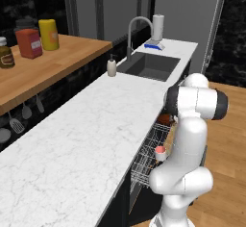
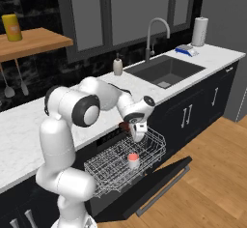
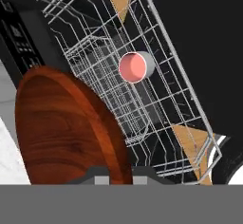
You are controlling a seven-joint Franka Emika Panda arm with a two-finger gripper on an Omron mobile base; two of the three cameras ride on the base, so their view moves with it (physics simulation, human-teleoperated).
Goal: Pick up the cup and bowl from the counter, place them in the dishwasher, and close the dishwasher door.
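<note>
A: Status on the frame? Cup was already in the dishwasher rack, sitting below and ahead of the gripper, well apart from it.

B: Agreed. Bowl step was in hand. Jaws stood narrow, pinched on the bowl's rim, bowl hanging on edge right against the tool. Gripper hovered over the back part of the rack, near the counter edge.

A: So the bowl wasn't placed yet?

B: My read: no. It looked clear of the wires, not resting on them.

A: Next move?

B: Probably lower it into free rack space beside the cup, then open up. It needs to keep off the cup and not snag the rim on the wires. After that, the door was slanting partly open in front of the rack, so the rack has to go in before the door can swing up.

A: View differences?

B: Hand camera gave the grip and the bowl's wood-grain face up close, plus the cup's inside seen from above. Right base camera showed the whole rack pulled out and the door partly open. Left base camera had the arm blocking the gripper; cup and a sliver of bowl peeked past it.
</note>
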